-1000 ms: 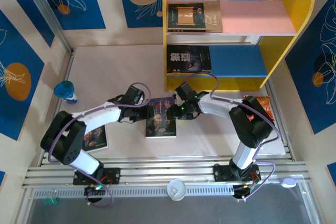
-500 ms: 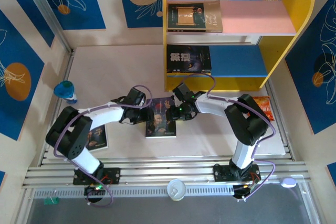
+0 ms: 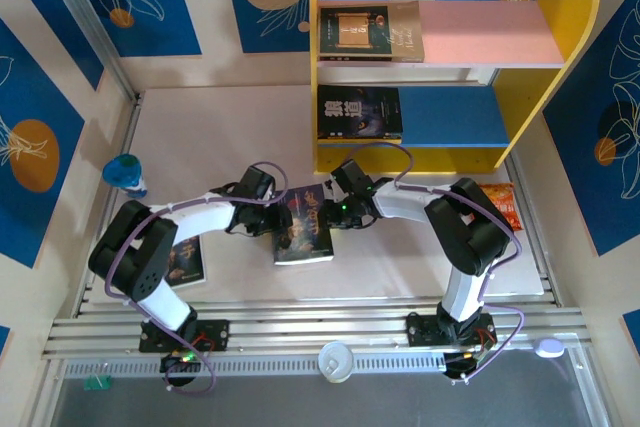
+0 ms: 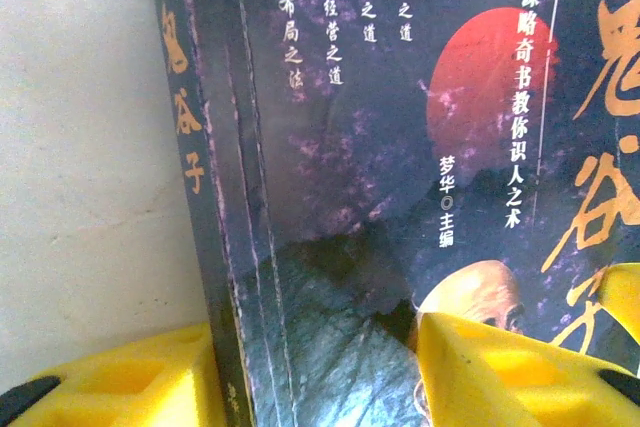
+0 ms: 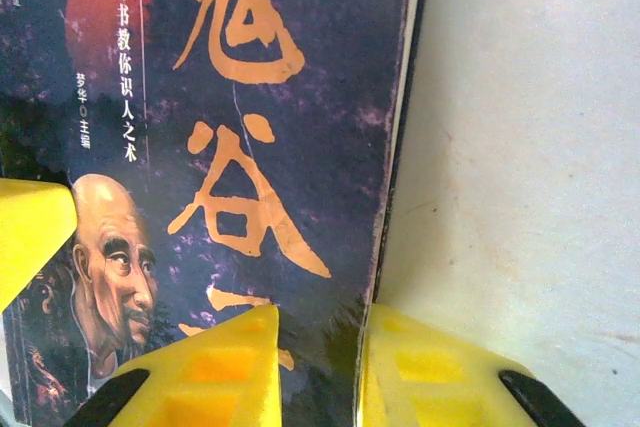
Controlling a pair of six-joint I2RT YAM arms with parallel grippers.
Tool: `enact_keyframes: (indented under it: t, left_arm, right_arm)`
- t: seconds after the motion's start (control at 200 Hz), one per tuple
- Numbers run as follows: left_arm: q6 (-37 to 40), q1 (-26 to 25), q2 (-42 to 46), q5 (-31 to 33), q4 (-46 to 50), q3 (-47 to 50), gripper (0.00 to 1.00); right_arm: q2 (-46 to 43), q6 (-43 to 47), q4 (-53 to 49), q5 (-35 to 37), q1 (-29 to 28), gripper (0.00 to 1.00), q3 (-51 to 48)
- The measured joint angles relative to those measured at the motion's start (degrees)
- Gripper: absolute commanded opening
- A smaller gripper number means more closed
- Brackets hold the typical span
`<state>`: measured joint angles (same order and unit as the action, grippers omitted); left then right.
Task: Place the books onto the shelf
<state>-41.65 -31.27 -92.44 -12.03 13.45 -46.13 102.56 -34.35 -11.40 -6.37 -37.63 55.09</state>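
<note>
The shelf (image 3: 575,7) is a two-tier wooden unit with rounded yellow sides, a pink upper board and a blue lower board; the table (image 3: 200,127) is matt and pale; one book lies flat on the pink board (image 3: 370,32), one on the blue board (image 3: 360,112), one under the left arm (image 3: 185,262); the bearded-man book (image 3: 303,227) lies on the table in front of the shelf, thin, dark and glossy, with orange characters

Since a second ago the right jaws have narrowed and the book has turned slightly

Both arms reach low toward the table centre; the right gripper (image 5: 322,322) pinches the book's open edge between its yellow pads; the left gripper (image 4: 315,337) straddles the spine, jaws half apart; whether it clamps cannot be told
</note>
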Motion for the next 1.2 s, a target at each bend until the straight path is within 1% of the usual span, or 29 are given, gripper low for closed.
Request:
enact_keyframes:
  t: [0.165,0.32,0.53,0.725,0.835,0.96,1.04,1.201]
  left_arm:
    - [-0.35,0.28,0.92,-1.36,-0.90,0.70,0.51]
    - [-0.90,0.85,3.19,-3.15,-4.61,3.30,0.51]
    - [-1.40,0.90,5.95,-4.31,-5.27,3.61,0.49]
    - [-1.49,0.90,6.03,-4.44,-5.38,3.61,0.47]
    - [-1.51,0.90,6.03,-5.07,-6.21,3.61,0.42]
    - [-1.51,0.61,6.03,-7.50,-8.39,3.61,0.39]
    - [-1.51,0.61,6.03,-7.98,-8.81,3.61,0.39]
    - [-1.51,0.61,6.03,-8.52,-9.40,3.61,0.34]
  right_arm:
    - [0.79,-0.33,1.25,-1.51,0.28,0.20,0.07]
    - [1.05,-0.39,1.57,-2.51,0.59,0.20,0.04]
    - [1.11,-0.76,1.77,-2.89,0.76,0.27,0.04]
    - [1.16,-0.72,2.16,-3.08,0.76,0.37,-0.02]
    - [1.11,-0.74,2.67,-3.43,0.79,0.41,-0.22]
    - [0.98,-0.72,3.23,-4.04,0.92,0.42,-0.48]
    - [0.98,-0.72,3.30,-4.35,1.03,0.42,-0.52]
    - [0.98,-0.72,3.32,-4.59,1.14,0.42,-0.52]
